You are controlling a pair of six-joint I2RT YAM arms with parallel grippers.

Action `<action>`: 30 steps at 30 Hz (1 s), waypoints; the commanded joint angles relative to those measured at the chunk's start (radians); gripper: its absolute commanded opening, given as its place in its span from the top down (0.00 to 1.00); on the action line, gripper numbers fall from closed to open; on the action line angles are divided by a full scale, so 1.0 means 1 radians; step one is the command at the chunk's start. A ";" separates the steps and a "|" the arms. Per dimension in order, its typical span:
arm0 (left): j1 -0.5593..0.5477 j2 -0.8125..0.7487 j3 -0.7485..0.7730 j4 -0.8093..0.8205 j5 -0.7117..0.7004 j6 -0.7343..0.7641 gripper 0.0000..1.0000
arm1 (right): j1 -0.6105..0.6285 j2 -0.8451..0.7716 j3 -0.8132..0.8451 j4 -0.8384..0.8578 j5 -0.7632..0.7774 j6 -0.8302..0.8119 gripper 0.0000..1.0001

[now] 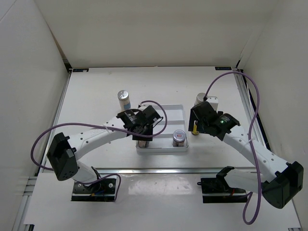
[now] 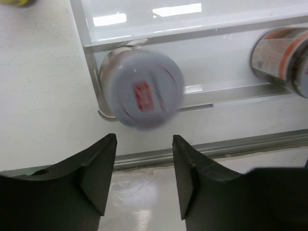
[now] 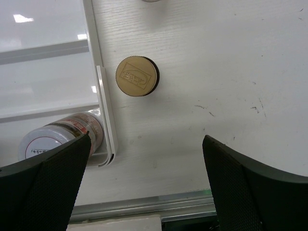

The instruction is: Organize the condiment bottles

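A squat silver-lidded jar (image 2: 143,89) stands in the white tray's (image 1: 163,108) front left corner, just ahead of my left gripper (image 2: 144,163), which is open and empty above it (image 1: 143,134). A second jar (image 1: 179,138) stands in the tray's front right corner. My right gripper (image 3: 147,183) (image 1: 196,124) is open wide and empty, just right of the tray. A slim yellow bottle (image 3: 136,76) stands upright on the table between its fingers and the tray edge. One tall white blue-labelled bottle (image 1: 124,99) stands left of the tray, another (image 1: 199,100) behind my right gripper.
The tray's back compartments (image 3: 43,29) hold nothing in the wrist views. A metal rail (image 2: 231,144) runs along the table in front of the tray. White walls enclose the table on three sides. A yellow object (image 2: 14,2) shows at the left wrist view's top left edge.
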 commanded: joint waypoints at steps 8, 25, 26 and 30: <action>-0.006 0.005 0.092 -0.040 -0.064 0.016 0.51 | -0.003 -0.019 0.008 0.017 -0.006 0.009 0.00; -0.015 -0.251 0.174 -0.062 -0.480 0.154 0.03 | -0.072 0.076 0.101 0.054 0.096 -0.163 0.00; -0.005 -0.263 0.175 -0.062 -0.501 0.154 0.00 | -0.072 0.076 0.101 0.066 0.077 -0.163 0.00; 0.078 -0.312 0.165 -0.062 -0.550 0.229 0.00 | -0.127 0.119 0.101 0.123 -0.026 -0.190 0.00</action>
